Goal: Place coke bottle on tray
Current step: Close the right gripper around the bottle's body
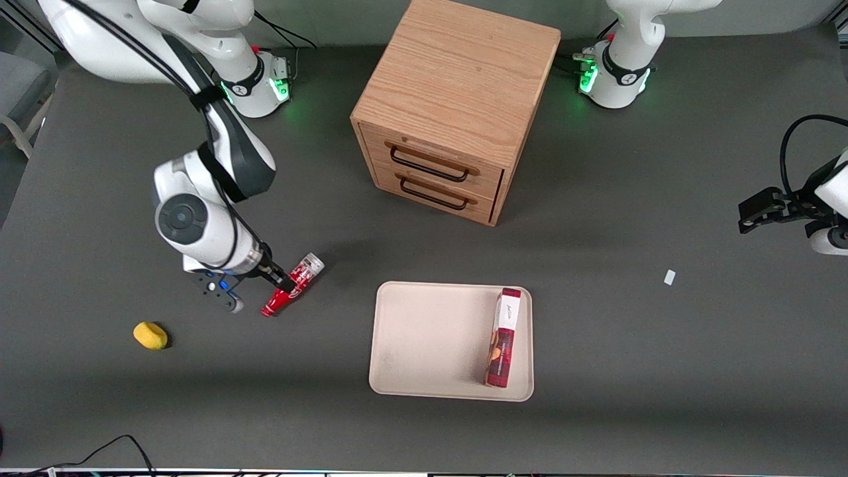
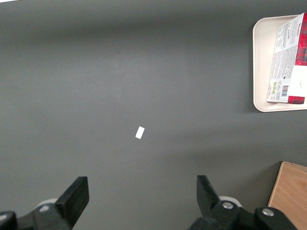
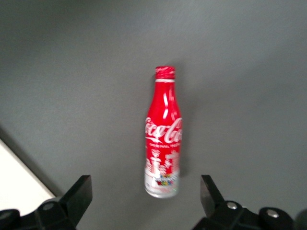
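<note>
One open claw (image 3: 144, 191) above coke bottle (image 3: 163, 132)

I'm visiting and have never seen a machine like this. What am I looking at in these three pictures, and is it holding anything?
These are white robot arms standing on a dark table. One picture looks down from the front. The other two come from cameras on the arms' wrists. The working arm ends in a two-fingered tool, which is open at a red cola bottle lying on its side. It holds nothing yet. Also on the table are a beige tray carrying a red-and-white box, a wooden drawer cabinet, a yellow lump and a white scrap.
</note>
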